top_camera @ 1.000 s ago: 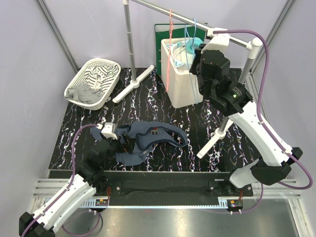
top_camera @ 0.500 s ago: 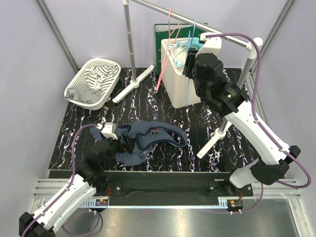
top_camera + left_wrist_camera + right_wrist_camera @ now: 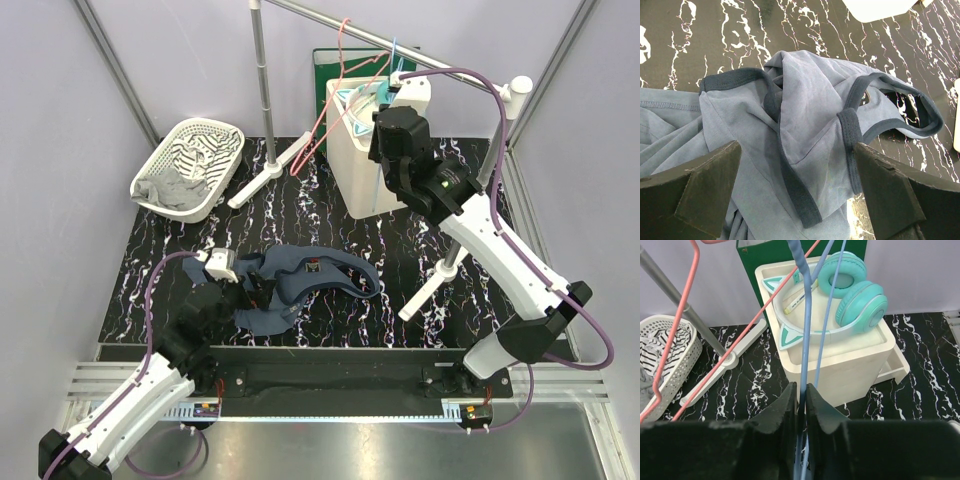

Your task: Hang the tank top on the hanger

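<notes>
The left arm (image 3: 140, 395) and right arm (image 3: 510, 262) had white shells over black joints, with black bases at the near edge of the bench (image 3: 200, 240). A purple cable (image 3: 460, 69) ran along each arm to a white wrist block. A small green light (image 3: 443, 183) glowed on the right arm. The left end effector (image 3: 796, 165) and right end effector (image 3: 801, 395) had matte black, wedge-shaped fingers (image 3: 705, 185).

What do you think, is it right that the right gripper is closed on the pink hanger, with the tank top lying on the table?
Not quite. The right wrist view shows the right gripper closed on the light-blue hanger; the pink hanger beside it is not gripped. The tank top does lie on the table.
</notes>
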Action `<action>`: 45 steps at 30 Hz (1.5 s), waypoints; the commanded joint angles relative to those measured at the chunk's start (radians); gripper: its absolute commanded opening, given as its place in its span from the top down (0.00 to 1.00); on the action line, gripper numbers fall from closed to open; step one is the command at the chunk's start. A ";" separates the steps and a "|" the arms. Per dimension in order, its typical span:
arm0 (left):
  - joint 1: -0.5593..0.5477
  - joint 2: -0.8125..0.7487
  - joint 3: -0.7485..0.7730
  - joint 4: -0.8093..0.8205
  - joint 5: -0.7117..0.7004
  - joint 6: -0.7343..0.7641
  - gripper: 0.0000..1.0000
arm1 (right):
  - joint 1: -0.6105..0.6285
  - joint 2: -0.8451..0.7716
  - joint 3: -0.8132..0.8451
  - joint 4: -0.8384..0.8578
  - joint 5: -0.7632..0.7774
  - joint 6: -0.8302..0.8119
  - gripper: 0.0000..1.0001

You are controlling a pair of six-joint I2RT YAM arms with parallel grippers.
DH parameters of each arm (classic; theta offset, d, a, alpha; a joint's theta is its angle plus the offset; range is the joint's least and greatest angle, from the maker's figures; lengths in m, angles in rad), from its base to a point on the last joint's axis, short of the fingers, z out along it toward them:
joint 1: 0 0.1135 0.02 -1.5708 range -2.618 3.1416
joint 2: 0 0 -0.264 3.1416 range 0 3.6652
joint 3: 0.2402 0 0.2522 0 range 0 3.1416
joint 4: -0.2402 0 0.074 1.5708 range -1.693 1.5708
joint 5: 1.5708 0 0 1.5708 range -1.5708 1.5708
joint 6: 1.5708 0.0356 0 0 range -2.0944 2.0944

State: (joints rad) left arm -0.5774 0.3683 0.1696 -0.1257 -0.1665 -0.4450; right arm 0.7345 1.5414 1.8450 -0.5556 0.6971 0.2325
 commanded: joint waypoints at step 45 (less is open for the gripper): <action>-0.002 -0.023 0.002 0.038 -0.011 0.002 0.01 | 0.118 -0.380 -0.312 -0.098 -0.036 -0.007 1.00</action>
State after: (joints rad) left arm -0.5774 0.3660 0.1696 -0.1261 -0.1669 -0.4450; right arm 0.8371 1.2526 1.6146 -0.6365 0.7292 0.1780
